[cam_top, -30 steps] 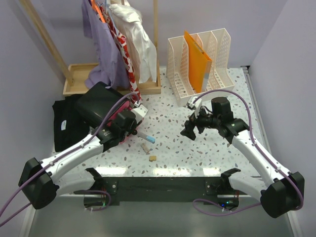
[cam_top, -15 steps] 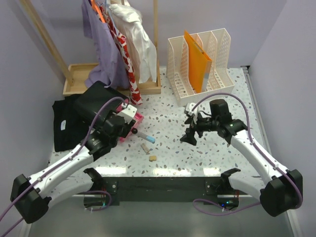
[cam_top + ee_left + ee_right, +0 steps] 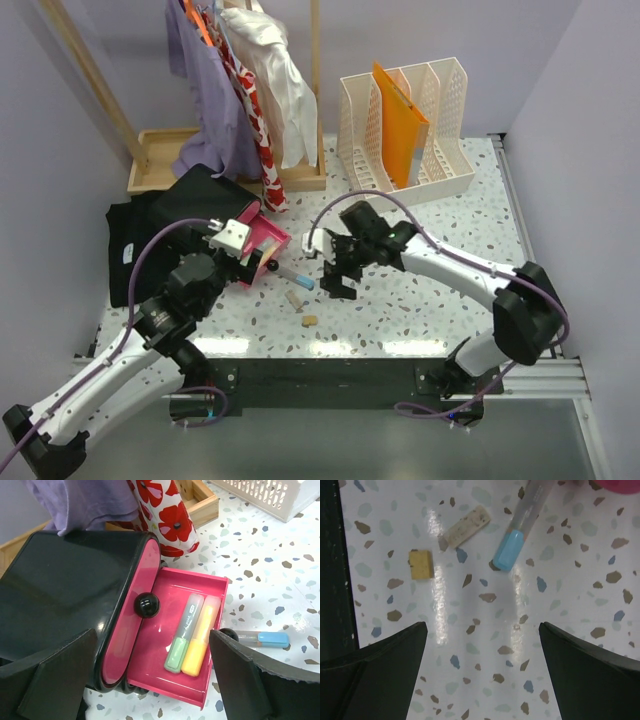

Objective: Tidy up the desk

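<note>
Speckled table [image 3: 380,310] beneath everything, pink drawer [image 3: 195,595] toward its left. Well right of and behind the drawer, white file rack [image 3: 357,130] with one orange folder [image 3: 400,120] upright. Drawer slid out of black case [image 3: 65,595], apparently for filling; inside, green highlighter [image 3: 182,640] and yellow highlighter [image 3: 200,640] side by side. Left pincer [image 3: 150,680] over the drawer, spread wide, empty. Right pincer [image 3: 482,665] just right of the drawer, equally wide, empty, above loose blue-capped marker [image 3: 512,547] and two eraser bits [image 3: 467,526], likely bound for it.
</note>
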You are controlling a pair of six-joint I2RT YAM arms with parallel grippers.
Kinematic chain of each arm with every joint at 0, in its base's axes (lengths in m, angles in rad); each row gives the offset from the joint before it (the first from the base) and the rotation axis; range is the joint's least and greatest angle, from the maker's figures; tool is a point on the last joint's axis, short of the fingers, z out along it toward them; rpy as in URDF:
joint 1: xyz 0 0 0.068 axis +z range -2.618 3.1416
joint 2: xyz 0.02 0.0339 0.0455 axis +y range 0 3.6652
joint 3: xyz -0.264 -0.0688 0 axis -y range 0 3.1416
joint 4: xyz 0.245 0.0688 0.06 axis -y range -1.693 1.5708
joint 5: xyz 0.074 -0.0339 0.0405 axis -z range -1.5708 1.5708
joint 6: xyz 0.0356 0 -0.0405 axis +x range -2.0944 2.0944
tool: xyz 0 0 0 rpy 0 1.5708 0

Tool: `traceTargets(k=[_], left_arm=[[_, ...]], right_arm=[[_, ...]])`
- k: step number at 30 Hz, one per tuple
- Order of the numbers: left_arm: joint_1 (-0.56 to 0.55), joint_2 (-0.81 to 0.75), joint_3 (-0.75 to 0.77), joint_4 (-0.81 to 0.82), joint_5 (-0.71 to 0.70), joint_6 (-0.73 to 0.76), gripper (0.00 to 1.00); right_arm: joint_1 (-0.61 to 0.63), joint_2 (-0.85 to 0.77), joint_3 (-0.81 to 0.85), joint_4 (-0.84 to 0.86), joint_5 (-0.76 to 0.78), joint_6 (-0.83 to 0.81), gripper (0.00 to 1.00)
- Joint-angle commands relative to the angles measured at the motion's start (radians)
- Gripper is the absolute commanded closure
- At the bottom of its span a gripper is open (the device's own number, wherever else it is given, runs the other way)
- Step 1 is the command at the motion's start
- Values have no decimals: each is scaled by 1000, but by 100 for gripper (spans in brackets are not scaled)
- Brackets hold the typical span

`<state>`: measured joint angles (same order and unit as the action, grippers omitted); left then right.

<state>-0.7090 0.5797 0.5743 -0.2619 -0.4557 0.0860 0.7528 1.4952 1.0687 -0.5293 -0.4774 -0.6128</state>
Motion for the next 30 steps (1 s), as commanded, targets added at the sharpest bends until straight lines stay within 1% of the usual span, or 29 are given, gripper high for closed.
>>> traceTargets(k=[1, 3, 8, 11, 15, 20, 24, 25, 26, 28, 29, 30], left_arm=[[2, -23, -5, 46, -40, -12, 0], [2, -35, -5, 46, -49, -12, 0], [2, -75, -13, 56, -75, -5, 0], [2, -93, -13, 59, -84, -5, 0], [2, -107, -16, 62, -87, -2, 0], [2, -119, -17, 67, -93, 3, 0], [2, -130, -19, 66, -101, 3, 0], [2, -133, -21, 69, -103, 4, 0], [2, -136, -21, 67, -104, 4, 0], [2, -141, -24, 70, -106, 4, 0], [2, -141, -24, 70, -107, 6, 0], [2, -144, -24, 70, -107, 4, 0]], right_arm=[[80, 132, 123, 97, 246, 108, 2], [123, 172, 155, 126, 313, 140, 2], [178, 267, 200, 173, 393, 214, 2], [181, 316, 223, 183, 428, 257, 8], [186, 361, 232, 198, 445, 269, 13], [189, 407, 246, 190, 441, 286, 25], [189, 441, 257, 175, 438, 294, 31], [189, 444, 257, 175, 439, 294, 33], [188, 447, 257, 173, 441, 294, 39], [189, 454, 257, 167, 442, 295, 48], [189, 456, 255, 164, 442, 295, 59], [189, 456, 246, 163, 442, 294, 64]])
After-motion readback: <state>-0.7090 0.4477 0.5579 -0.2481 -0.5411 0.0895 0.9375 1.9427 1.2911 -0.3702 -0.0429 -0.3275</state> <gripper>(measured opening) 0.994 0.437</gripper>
